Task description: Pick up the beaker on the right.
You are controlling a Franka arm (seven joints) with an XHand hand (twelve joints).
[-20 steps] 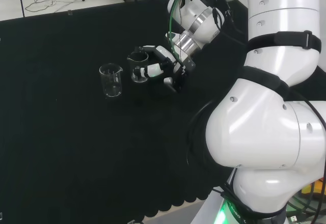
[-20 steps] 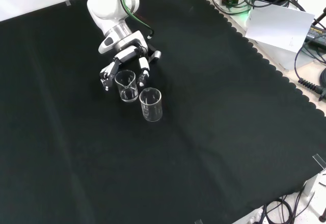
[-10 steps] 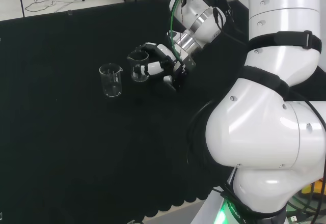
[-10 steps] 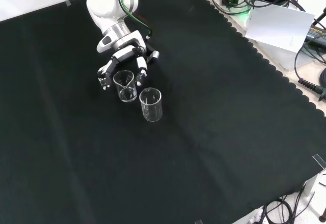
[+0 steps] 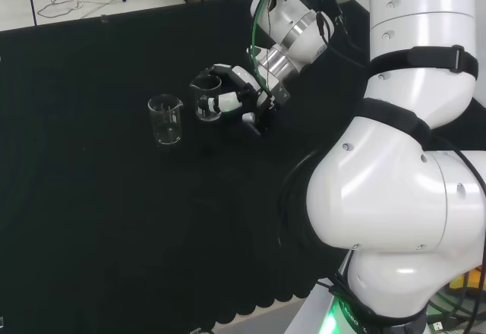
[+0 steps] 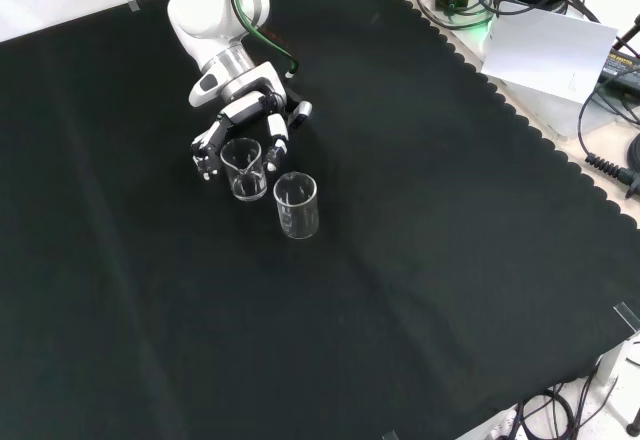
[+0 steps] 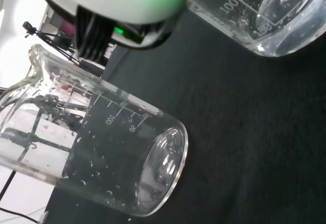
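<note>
Two clear glass beakers stand close together on the black cloth. In the head view the right beaker is flanked by the hand, whose fingers curl round its far and near sides. The left beaker stands free a little to its left. In the front view the hand comes down from the top and its fingers wrap the upper beaker, while the other beaker stands just below and to the right. The wrist view has both beakers close up, one with printed graduations and another.
The arm's white links rise at the right of the head view. Beyond the cloth's scalloped edge in the front view lie cables and a sheet of paper. The black cloth stretches wide around the beakers.
The hand has closed in a little round the right beaker, and hand and beaker have hardly moved. The left beaker has stayed put.
</note>
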